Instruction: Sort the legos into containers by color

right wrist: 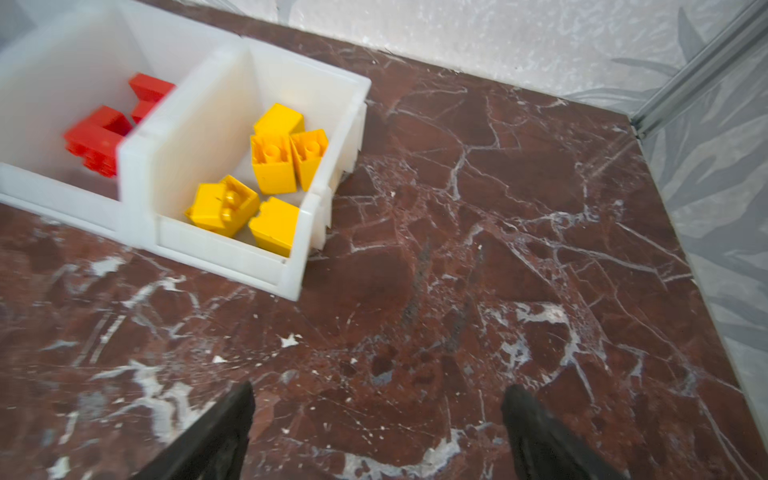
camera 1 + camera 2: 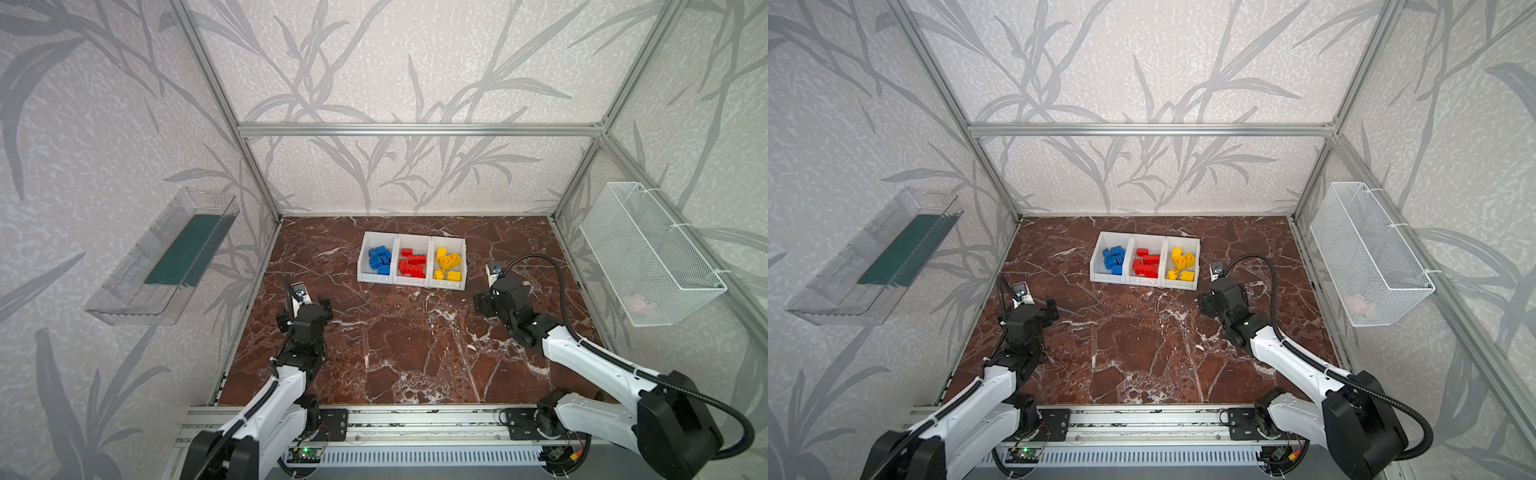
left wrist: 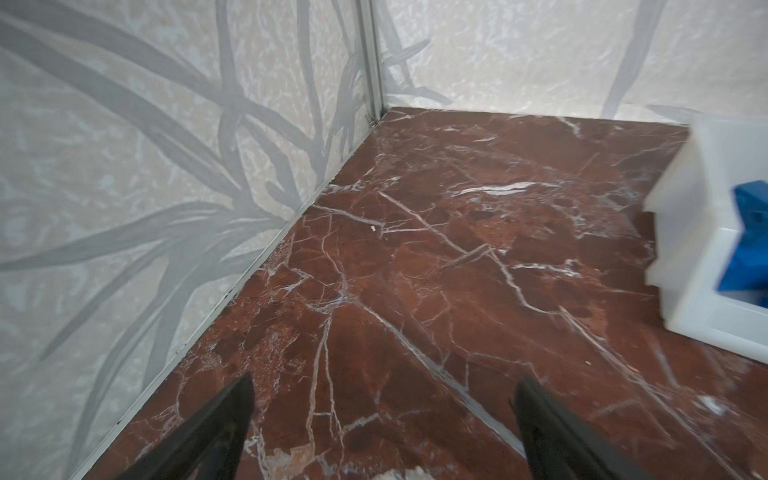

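- While both arms reach only partway up the marble table, the containers stand as one joined row at its far middle. The row's long axis runs side to side along the back wall, with open tops up and low fronts facing the arms.
- In both top views the blue legos fill the left bin, the red legos the middle and the yellow legos the right.
- Left of the row, the left gripper hangs above the table, aimed toward the far-left corner, its fingers spread wide with nothing between them.
- Just right of the row, the right gripper is likewise spread and empty.
- Only the right wrist view shows the yellow legos tumbled at mixed angles, two with hollow undersides showing.
- The left wrist view catches only blurred blue legos at the bin's edge.
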Controlling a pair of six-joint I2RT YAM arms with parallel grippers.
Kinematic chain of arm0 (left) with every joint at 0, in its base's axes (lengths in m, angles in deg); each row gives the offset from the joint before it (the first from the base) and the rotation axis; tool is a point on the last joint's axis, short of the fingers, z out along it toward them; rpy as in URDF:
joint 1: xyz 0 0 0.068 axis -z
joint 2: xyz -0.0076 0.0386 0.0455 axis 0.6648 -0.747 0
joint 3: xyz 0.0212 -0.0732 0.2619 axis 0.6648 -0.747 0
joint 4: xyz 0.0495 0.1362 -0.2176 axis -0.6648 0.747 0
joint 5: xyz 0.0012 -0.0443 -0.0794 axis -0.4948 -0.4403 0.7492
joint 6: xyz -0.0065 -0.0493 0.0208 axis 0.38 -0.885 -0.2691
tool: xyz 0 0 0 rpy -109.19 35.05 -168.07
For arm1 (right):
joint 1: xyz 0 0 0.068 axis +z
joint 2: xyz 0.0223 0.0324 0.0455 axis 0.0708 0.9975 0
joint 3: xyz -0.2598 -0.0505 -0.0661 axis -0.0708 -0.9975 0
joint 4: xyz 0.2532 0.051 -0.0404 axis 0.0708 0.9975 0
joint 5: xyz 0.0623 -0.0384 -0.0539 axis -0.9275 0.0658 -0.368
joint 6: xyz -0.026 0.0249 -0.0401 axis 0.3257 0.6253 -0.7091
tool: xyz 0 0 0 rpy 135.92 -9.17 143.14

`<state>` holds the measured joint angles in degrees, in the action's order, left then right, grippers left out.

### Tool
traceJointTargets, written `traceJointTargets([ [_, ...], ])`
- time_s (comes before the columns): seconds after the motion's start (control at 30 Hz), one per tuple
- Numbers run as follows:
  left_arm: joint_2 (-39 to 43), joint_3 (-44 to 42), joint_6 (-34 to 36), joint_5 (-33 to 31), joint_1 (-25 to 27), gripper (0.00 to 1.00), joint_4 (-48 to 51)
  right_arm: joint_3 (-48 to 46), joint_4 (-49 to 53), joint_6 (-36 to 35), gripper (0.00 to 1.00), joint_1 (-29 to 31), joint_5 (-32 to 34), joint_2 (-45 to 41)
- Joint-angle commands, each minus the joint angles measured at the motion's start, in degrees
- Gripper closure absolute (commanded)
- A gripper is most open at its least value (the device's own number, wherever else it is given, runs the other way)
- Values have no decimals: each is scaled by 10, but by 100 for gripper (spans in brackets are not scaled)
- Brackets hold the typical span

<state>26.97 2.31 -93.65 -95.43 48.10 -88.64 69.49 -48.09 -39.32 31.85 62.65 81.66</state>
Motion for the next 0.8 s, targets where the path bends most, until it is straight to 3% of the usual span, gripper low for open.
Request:
traceJointTargets([
  [0.0, -111, 37, 39, 35, -25, 1, -128, 0, -91, -49, 2, -27, 40, 14],
  [0.07, -174, 51, 54, 38, -34, 1, -198, -12, -133, -89, 1, -44, 49, 17],
  [0.13, -222, 65, 31, 96, -66, 1, -259, -46, -203, -124, 1, -62, 69, 25],
  [0.17, -229, 89, 0, 118, -80, 0, -212, -62, -222, -124, 1, -85, 61, 30],
  [0.23, -263, 107, -15, 171, -97, 1, -200, -88, -267, -93, 1, -137, 16, 51],
  [0.27, -294, 101, 1, 187, -97, 1, -256, -109, -326, -67, 1, -174, -19, 75],
  [0.33, -348, 87, 29, 251, -97, 1, -343, -128, -453, -48, 1, -206, -28, 120],
  [0.43, -312, 110, 16, 242, -96, 1, -236, -91, -433, -58, 1, -226, -133, 185],
  [0.47, -321, 105, 18, 241, -97, 1, -260, -94, -470, -78, 1, -217, -145, 215],
  [0.53, -346, 87, 26, 245, -97, 1, -341, -119, -568, -82, 1, -207, -112, 240],
  [0.63, -326, 103, 24, 247, -97, 1, -273, -92, -447, -70, 1, -209, -112, 204],
  [0.7, -342, 92, 31, 250, -97, 1, -322, -109, -516, -71, 1, -209, -108, 226],
  [0.77, -333, 96, 30, 257, -97, 1, -297, -115, -547, -75, 1, -209, -109, 235],
])
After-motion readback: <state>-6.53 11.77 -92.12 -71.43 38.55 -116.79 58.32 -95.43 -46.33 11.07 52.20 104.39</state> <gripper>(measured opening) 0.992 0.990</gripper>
